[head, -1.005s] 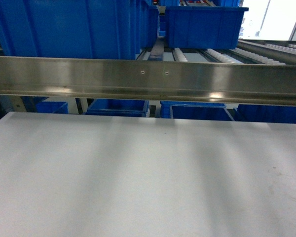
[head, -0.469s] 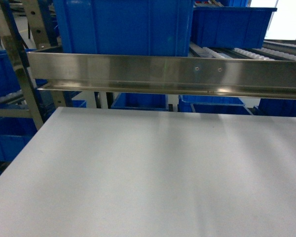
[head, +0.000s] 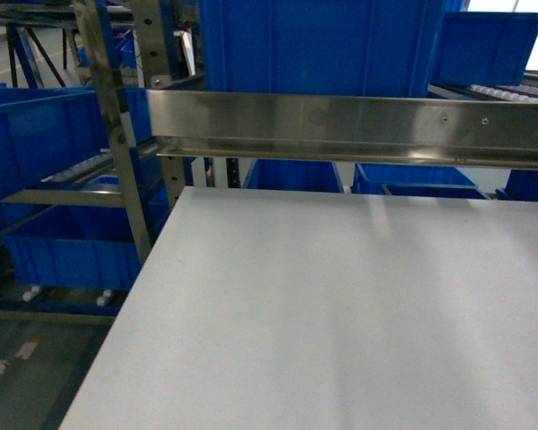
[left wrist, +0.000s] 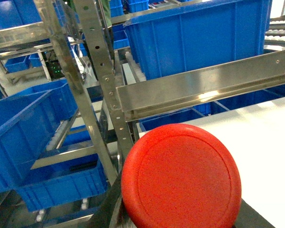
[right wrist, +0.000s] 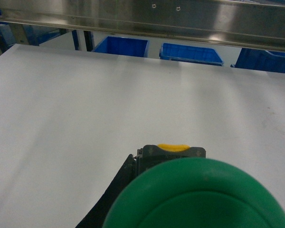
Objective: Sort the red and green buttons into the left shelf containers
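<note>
Carrying looks like the step in hand: a red button fills the left wrist view, a green button the right, each apparently gripped with dark finger edges showing; caps face the cameras, long axes running back toward the wrists; neither appears in the head view; next, reach toward the blue bins on the left shelf

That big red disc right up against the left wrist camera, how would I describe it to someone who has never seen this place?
Start in the left wrist view at the steel shelf rail running above the white table. Below it, at the table's near left corner, the red button fills the foreground. It is the only red, round thing among blue bins.
</note>
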